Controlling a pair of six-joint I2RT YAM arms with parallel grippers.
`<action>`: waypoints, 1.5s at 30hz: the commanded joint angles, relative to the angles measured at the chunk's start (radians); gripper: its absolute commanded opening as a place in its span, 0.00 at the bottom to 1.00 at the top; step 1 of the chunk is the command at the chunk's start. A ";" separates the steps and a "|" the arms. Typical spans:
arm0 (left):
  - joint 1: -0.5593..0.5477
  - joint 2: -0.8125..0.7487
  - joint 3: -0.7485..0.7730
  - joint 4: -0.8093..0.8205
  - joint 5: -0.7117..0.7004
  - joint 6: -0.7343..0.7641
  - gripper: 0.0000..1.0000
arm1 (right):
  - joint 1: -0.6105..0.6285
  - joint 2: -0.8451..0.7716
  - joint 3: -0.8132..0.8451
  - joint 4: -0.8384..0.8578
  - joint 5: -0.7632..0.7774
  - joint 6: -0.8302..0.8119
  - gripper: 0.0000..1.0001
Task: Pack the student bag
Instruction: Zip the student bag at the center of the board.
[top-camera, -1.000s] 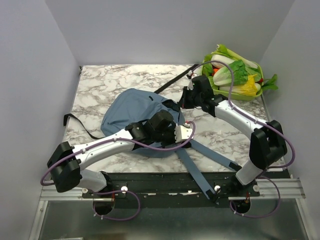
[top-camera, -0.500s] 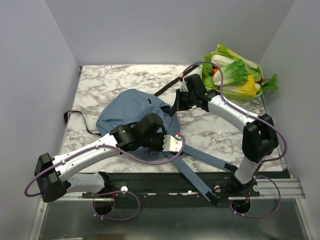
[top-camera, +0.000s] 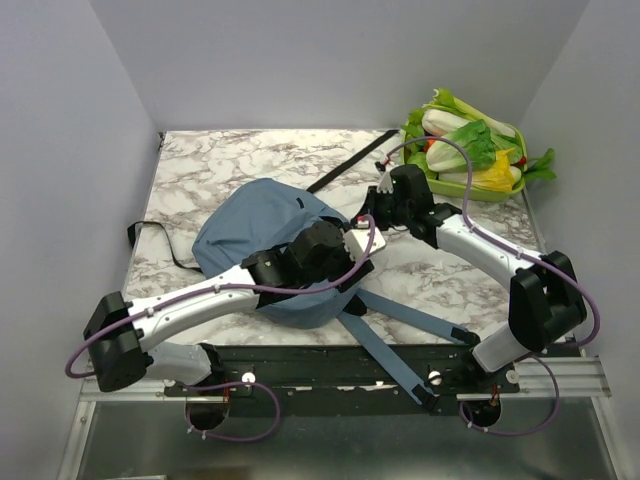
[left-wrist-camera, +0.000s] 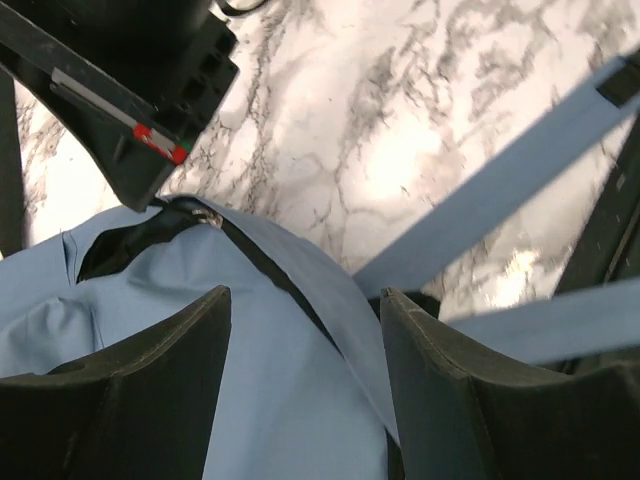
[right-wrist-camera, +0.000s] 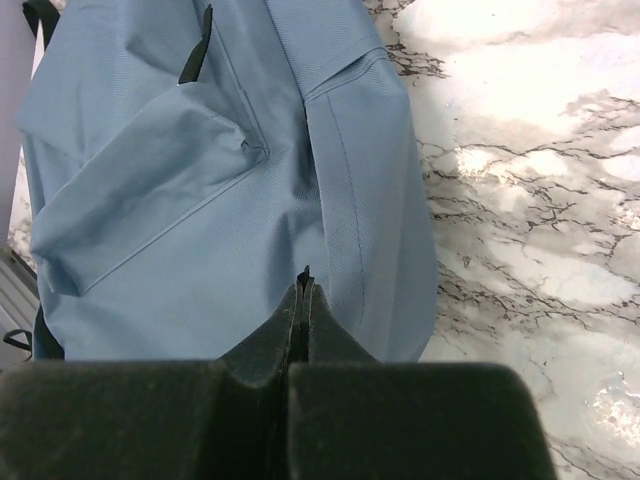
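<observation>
The student bag (top-camera: 245, 225) is a dusty-blue backpack lying flat in the middle of the marble table, its two blue shoulder straps (top-camera: 395, 345) trailing toward the near edge. My left gripper (top-camera: 348, 268) hangs open over the bag's right edge. In the left wrist view the left gripper (left-wrist-camera: 303, 300) straddles blue fabric and a black zipper line (left-wrist-camera: 265, 265) without pinching them. My right gripper (top-camera: 372, 218) is at the bag's far right corner. In the right wrist view the right gripper (right-wrist-camera: 305, 282) is shut, with a small black bit of the bag's trim between its tips and the bag (right-wrist-camera: 170, 190) beyond.
A green tray (top-camera: 497, 194) of toy vegetables stands at the back right corner. A black strap (top-camera: 345, 168) runs from the bag toward the back, another black strap (top-camera: 150, 238) loops off to the left. Grey walls close in both sides.
My left gripper has opened and swung up onto the bag's right edge. The right gripper has shifted slightly right and nearer, still shut.
</observation>
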 joint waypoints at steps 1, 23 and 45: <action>0.005 0.128 0.051 0.125 -0.134 -0.107 0.69 | -0.004 -0.026 -0.023 0.066 -0.032 0.012 0.01; 0.062 0.244 -0.009 0.241 0.004 -0.183 0.49 | -0.007 -0.063 -0.043 0.066 -0.032 0.042 0.01; -0.004 0.222 -0.026 0.270 0.203 -0.076 0.00 | -0.008 -0.040 -0.017 0.044 0.013 0.029 0.01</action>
